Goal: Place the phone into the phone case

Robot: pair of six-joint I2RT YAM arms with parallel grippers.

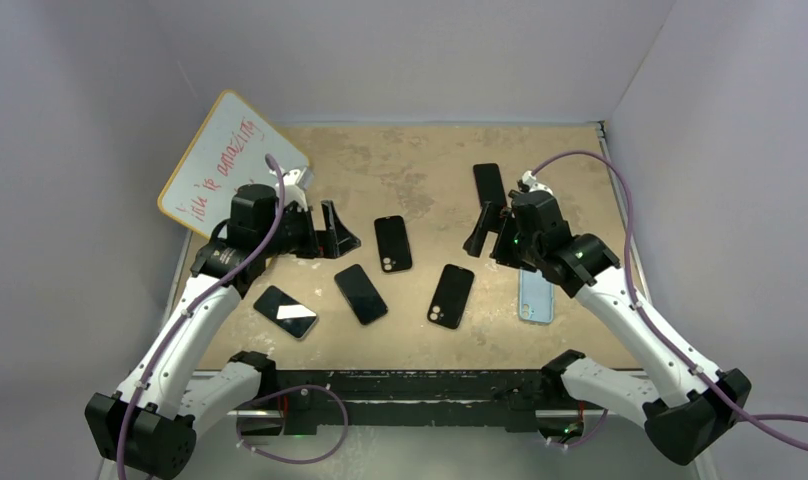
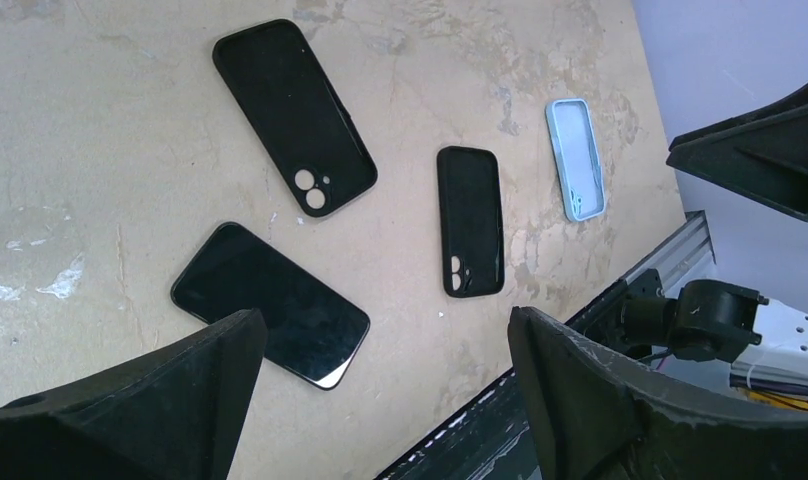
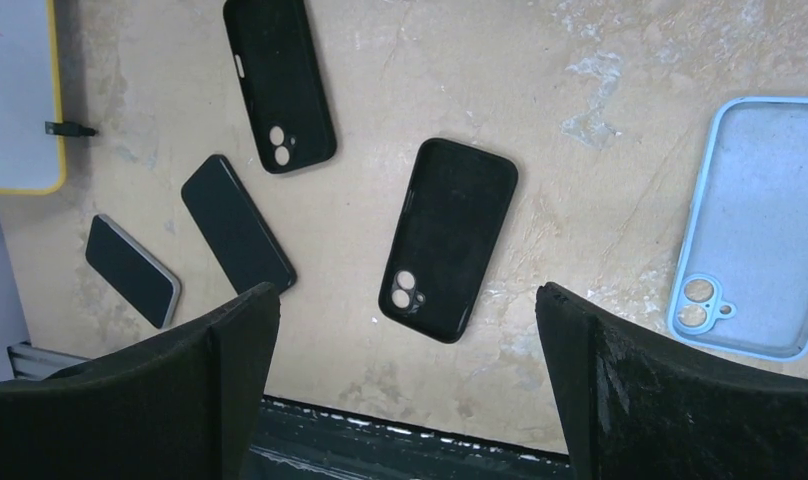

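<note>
Progress is not yet made: no phone is seated in any case. The black phone is left bare near centre, an empty black case just right of it. The left gripper and right gripper are held wide open, nothing grasped.

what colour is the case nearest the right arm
Light blue. The phone case shows best in the right wrist view.
</note>
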